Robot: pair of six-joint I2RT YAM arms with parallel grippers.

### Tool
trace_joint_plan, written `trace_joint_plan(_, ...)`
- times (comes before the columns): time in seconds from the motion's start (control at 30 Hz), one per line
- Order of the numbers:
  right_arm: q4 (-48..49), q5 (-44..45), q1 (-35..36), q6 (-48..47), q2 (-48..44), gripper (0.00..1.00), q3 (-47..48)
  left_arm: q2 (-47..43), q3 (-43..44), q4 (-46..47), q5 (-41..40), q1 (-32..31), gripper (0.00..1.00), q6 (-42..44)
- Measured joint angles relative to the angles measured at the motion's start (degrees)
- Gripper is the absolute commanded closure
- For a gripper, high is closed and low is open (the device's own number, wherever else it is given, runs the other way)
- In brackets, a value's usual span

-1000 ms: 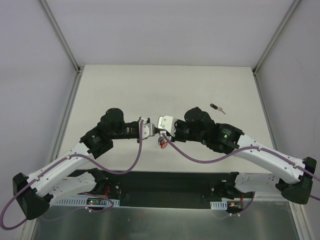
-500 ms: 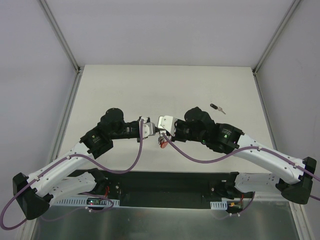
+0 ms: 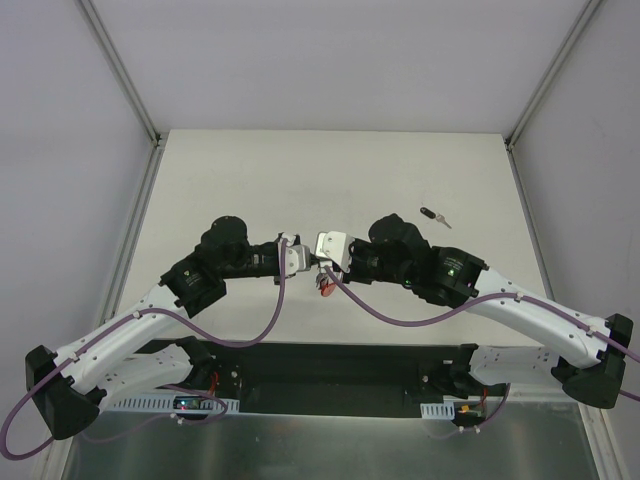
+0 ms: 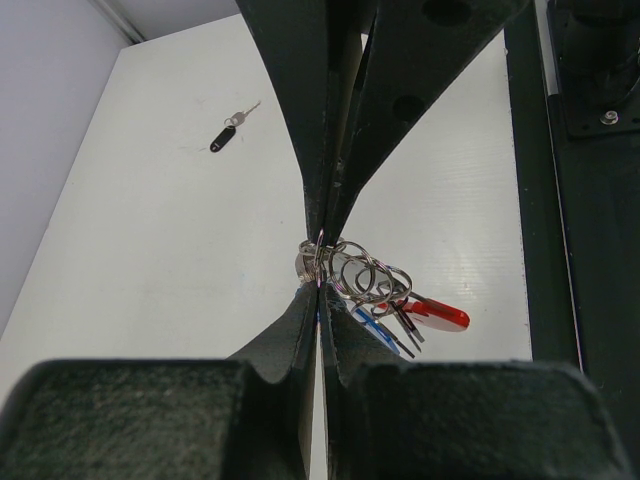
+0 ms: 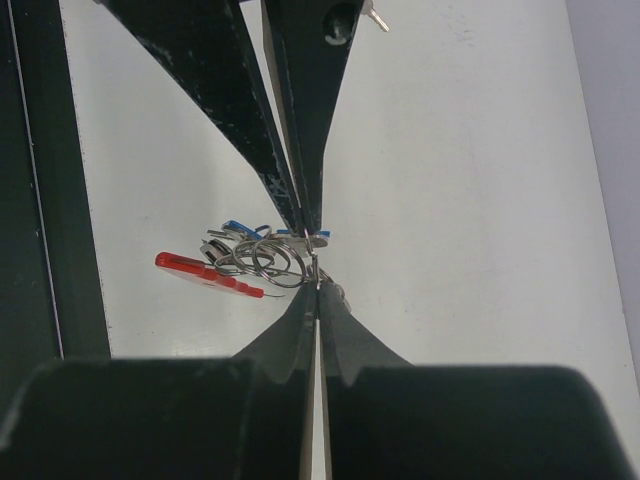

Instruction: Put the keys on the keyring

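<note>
Two arms meet tip to tip over the middle of the surface (image 3: 250,170), elbows out and wrists turned toward each other. The left gripper (image 4: 318,292) and the right gripper (image 5: 317,287) both have their jaws pressed together on the metal loops of the keyring (image 4: 365,275). It hangs between them, with its red band and the blue-headed key (image 4: 372,326) dangling. We cannot tell which loop each one pinches. We judge that threading is the step in hand. Next comes a fine twist to work a loop round the ring without losing either grip. The black-headed key (image 3: 434,215) lies well apart, not yet on the ring.
</note>
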Motion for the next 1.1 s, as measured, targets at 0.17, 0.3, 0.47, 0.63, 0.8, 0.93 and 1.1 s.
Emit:
trace_joint_plan(0.17, 0.0, -0.3, 0.0, 0.0, 0.0, 0.99, 0.0, 0.0, 0.0, 0.0, 0.0, 0.0, 1.0, 0.0)
trace_joint_plan(0.3, 0.0, -0.4, 0.0, 0.0, 0.0, 0.99, 0.0, 0.0, 0.0, 0.0, 0.0, 0.0, 1.0, 0.0)
trace_joint_plan(0.47, 0.0, -0.2, 0.0, 0.0, 0.0, 0.99, 0.0, 0.0, 0.0, 0.0, -0.1, 0.0, 1.0, 0.0)
trace_joint_plan(0.63, 0.0, 0.1, 0.0, 0.0, 0.0, 0.99, 0.0, 0.0, 0.0, 0.0, -0.6, 0.0, 1.0, 0.0)
trace_joint_plan(0.8, 0.0, 0.1, 0.0, 0.0, 0.0, 0.99, 0.0, -0.1, -0.1, 0.9, -1.4, 0.0, 1.0, 0.0)
trace_joint_plan(0.93, 0.0, 0.1, 0.0, 0.0, 0.0, 0.99, 0.0, -0.1, -0.1, 1.0, -1.4, 0.0, 1.0, 0.0)
trace_joint_plan(1.1, 0.1, 0.8, 0.0, 0.2, 0.0, 0.99, 0.0, -0.1, -0.1, 1.0, -1.2, 0.0, 1.0, 0.0)
